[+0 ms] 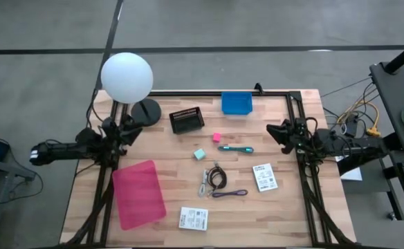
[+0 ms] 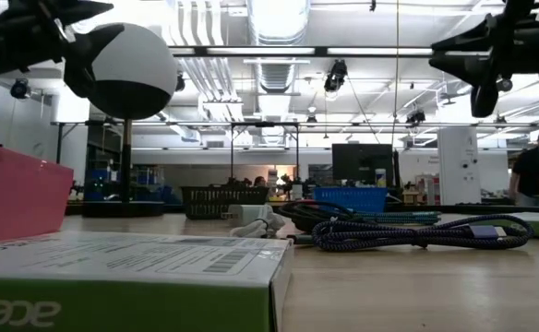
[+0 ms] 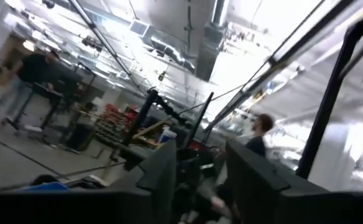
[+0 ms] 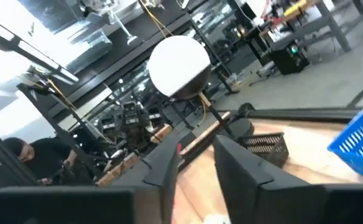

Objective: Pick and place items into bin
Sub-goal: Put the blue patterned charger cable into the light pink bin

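Note:
The items lie loose on the wooden table: a pink cube [image 1: 216,137], a pale teal cube [image 1: 199,154], a teal bundled cable, a black coiled cable [image 1: 216,176], a purple cable [image 1: 230,194] [image 2: 417,232] and two white printed packets [image 1: 264,177] [image 1: 194,218]. A blue bin [image 1: 236,103] [image 4: 358,140] stands at the far edge. My left gripper [image 1: 129,131] [image 3: 200,180] is open, raised over the table's left side. My right gripper [image 1: 274,133] [image 4: 197,165] is open, raised over the right side, with its fingers pointing across the table. Neither is near an item.
A black mesh basket [image 1: 187,120] [image 4: 265,146] sits left of the blue bin. A white globe lamp [image 1: 126,76] [image 4: 180,65] stands at the far left corner. A pink flat sheet [image 1: 139,193] lies near left. A black frame [image 1: 306,173] borders the table. People show in the room behind.

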Available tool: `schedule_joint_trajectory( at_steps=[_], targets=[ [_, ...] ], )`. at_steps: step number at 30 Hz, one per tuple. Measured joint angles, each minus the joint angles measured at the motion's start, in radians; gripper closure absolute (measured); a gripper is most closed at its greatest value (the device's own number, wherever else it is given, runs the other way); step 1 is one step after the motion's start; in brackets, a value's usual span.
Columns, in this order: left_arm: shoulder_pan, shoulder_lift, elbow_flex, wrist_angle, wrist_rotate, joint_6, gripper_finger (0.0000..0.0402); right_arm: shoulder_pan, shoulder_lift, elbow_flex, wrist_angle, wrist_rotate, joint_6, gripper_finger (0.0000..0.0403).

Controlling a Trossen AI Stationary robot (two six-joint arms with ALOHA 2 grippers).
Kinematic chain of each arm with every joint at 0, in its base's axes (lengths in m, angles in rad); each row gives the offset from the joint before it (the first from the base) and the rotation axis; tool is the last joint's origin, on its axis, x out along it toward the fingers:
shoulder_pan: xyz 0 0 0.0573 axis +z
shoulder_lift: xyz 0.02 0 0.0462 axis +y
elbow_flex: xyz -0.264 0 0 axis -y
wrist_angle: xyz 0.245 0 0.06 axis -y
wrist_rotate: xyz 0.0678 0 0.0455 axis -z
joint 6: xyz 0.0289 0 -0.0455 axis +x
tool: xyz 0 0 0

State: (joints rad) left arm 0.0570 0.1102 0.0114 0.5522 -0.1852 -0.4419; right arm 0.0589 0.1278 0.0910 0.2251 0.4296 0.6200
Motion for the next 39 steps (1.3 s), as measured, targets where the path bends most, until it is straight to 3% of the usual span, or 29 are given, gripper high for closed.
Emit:
schedule_joint_trajectory(
  at_steps=[9, 20, 39],
  targets=[
    [0.000, 0.054, 0.062, 0.081, 0.004, 0.006, 0.0242, 0.000, 0.107, 0.010, 0.228, 0.045, -0.029, 0.0233],
    [0.000, 0.183, 0.127, 0.116, 0.064, 0.012, 0.0242, 0.000, 0.251, 0.124, 0.217, 0.041, -0.053, 0.0217],
    [0.000, 0.301, 0.178, 0.121, 0.077, 0.005, 0.0242, 0.000, 0.565, 0.488, -0.262, -0.012, -0.178, 0.0211]
  ],
)
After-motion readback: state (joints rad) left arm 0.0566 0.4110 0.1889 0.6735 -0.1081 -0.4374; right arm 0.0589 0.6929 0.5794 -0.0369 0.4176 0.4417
